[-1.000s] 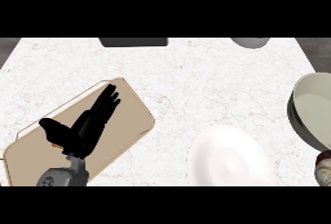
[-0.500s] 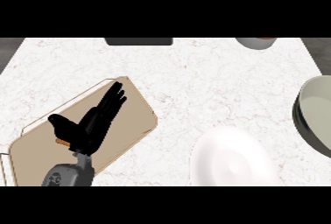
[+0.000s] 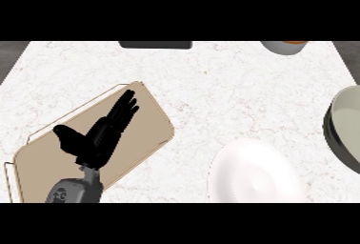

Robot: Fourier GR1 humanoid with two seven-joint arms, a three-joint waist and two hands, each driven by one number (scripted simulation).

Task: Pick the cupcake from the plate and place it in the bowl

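Tan board [image 3: 144, 128] at counter's [image 3: 211, 76] left edge; my left hand [image 3: 102, 133] over it, fingers straight, thumb spread | white plate [image 3: 256, 174] near edge | bowl [image 3: 345, 126] right edge

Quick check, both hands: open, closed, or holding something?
Left hand: open, fingers straight, holding nothing, over the tan board.
Right hand: not in view, so it cannot be told.

Desk [image 3: 211, 76]: white marbled stone, smooth. Board [image 3: 144, 136]: tan, matt, wood-like. Plate [image 3: 256, 174]: white, glossy. Bowl [image 3: 345, 126]: grey-green, smooth. Left hand [image 3: 98, 138]: matt black.
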